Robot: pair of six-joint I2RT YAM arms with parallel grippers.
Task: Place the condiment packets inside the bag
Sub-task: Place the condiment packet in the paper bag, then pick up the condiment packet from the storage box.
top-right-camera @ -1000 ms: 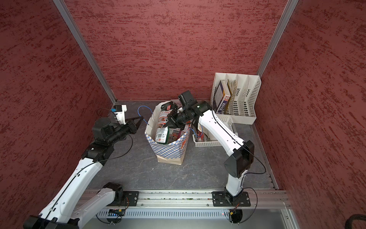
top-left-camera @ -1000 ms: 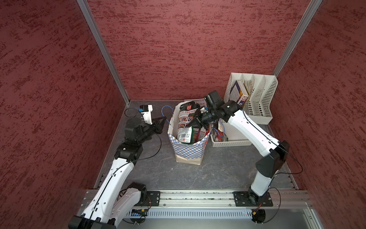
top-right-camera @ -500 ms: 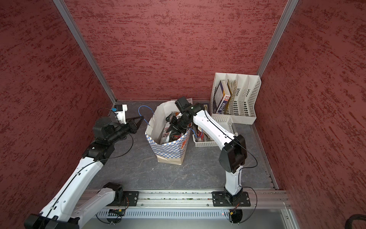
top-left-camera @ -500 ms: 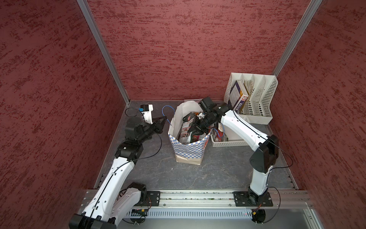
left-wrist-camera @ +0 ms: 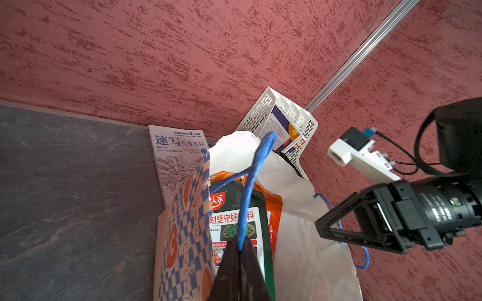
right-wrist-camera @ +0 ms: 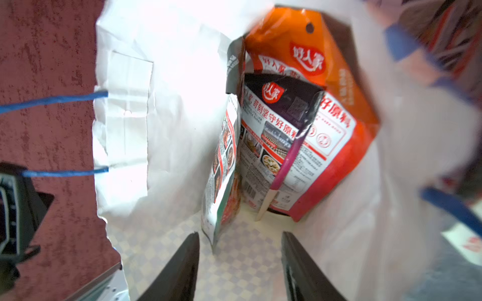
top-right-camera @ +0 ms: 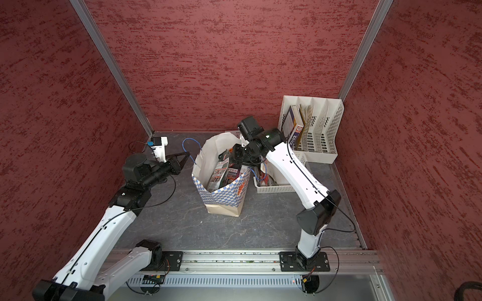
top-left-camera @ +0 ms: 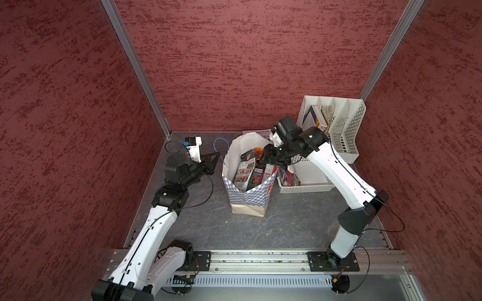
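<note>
Standing at the centre of a top view is the bag (top-left-camera: 247, 194), a tall checkered paper bag with its mouth open. The left gripper (top-left-camera: 215, 157), just left of the bag, has its jaws closed on the blue cord handle (right-wrist-camera: 65, 97), which loops slackly from the bag's wall. The right gripper (right-wrist-camera: 240, 235) hangs in the bag's mouth at the upper right of its rim, jaws moderately apart with nothing between them.

The condiment packets (top-left-camera: 246, 170) stand on edge inside the bag, leaning together; an orange packet (right-wrist-camera: 313, 52) sits behind darker ones. More items, too hidden to name, lie in the white basket (top-left-camera: 305, 188) just right of the bag.

The packets look light, glossy and likely slippery, flexible rather than stiff, so a pinch across a flat sealed edge should hold best. The bag's thin paper walls would probably buckle or tip if pushed.
</note>
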